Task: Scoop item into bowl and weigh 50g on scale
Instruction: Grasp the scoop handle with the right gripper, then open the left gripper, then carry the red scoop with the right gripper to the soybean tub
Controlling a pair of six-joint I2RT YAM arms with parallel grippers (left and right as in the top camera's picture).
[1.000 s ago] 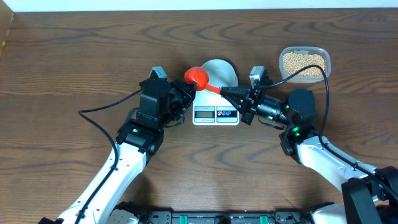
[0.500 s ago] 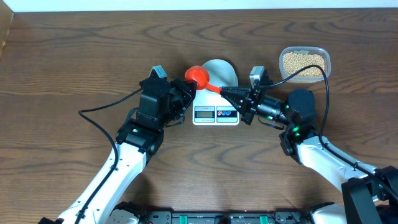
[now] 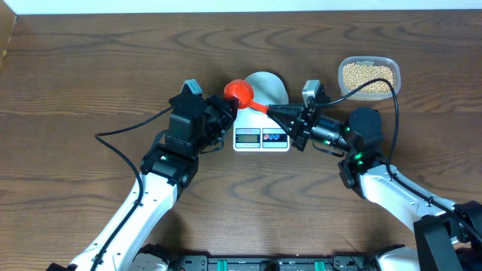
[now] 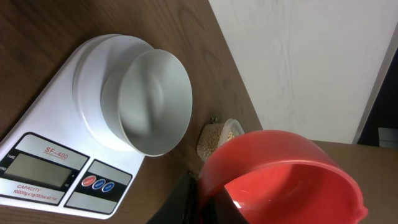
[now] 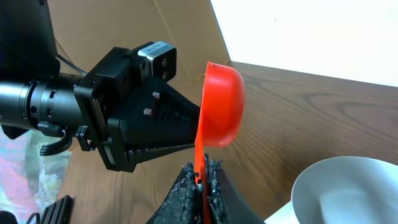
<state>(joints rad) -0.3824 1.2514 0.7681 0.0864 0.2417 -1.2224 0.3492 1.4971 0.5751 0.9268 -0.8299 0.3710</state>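
A red scoop (image 3: pixel 239 93) hangs empty just left of the bowl, held between both arms. My left gripper (image 3: pixel 228 113) is shut on the rim of its cup (image 4: pixel 286 174). My right gripper (image 3: pixel 282 111) is shut on its thin red handle, which stands on edge between the fingers (image 5: pixel 202 171). The pale bowl (image 3: pixel 265 86) sits empty on the white scale (image 3: pixel 261 138), whose display and buttons face the front. The tan beans (image 3: pixel 367 74) lie in a clear tub at the back right, also seen small in the left wrist view (image 4: pixel 214 138).
The clear plastic tub (image 3: pixel 392 68) stands just beyond the right arm's wrist. Black cables trail from both arms across the wooden table (image 3: pixel 90 75). The far table edge meets a white wall (image 4: pixel 298 56).
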